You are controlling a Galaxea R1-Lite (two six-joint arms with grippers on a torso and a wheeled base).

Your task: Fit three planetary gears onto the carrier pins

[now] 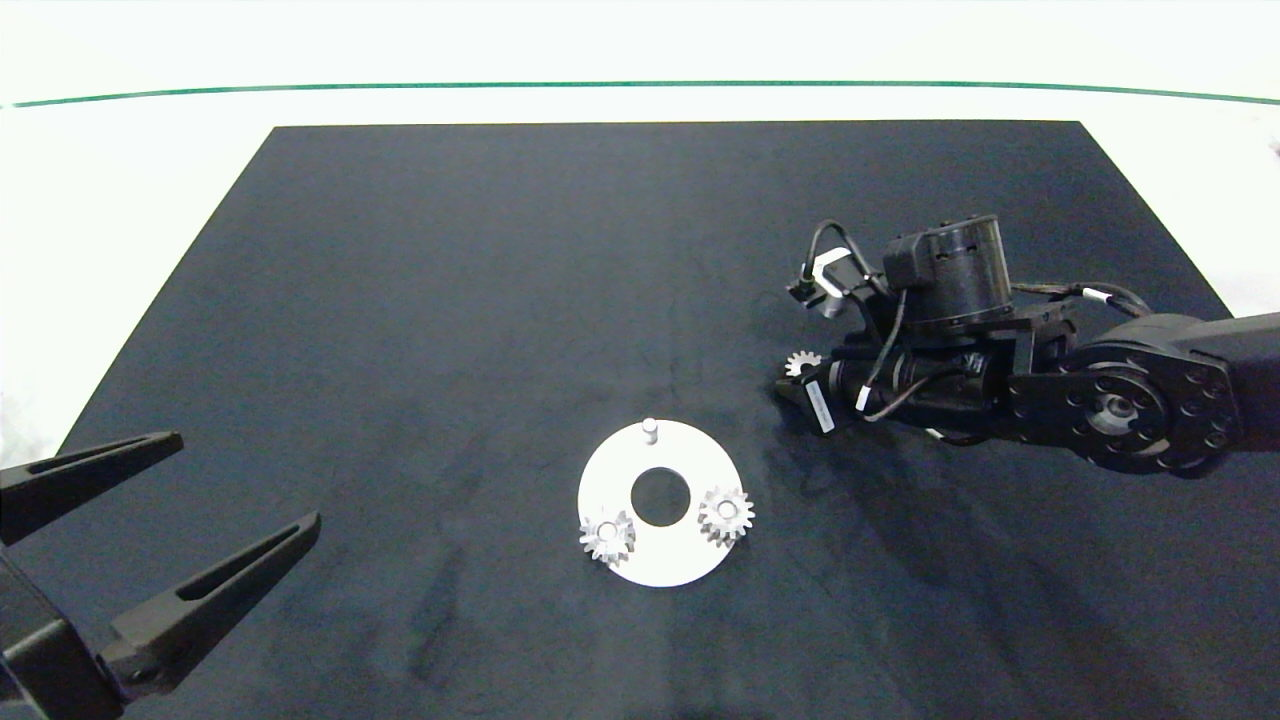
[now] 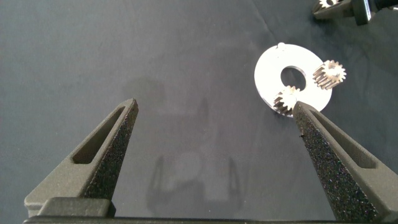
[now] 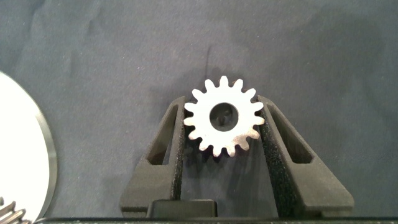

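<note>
Third planetary gear [image 3: 222,124] is clamped between the closed-in fingers of the right gripper [image 3: 222,134]; alignment over the bare carrier pin [image 1: 649,430] is judged next. The left gripper [image 2: 211,118] is parked wide open, empty.

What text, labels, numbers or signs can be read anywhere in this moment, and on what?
None can be read.
White tags on the right arm's cables and a white strip beside the right pincer: any print is too small to read.
The third gear held in that pincer, the white disc and the left pincer: no markings visible.
</note>
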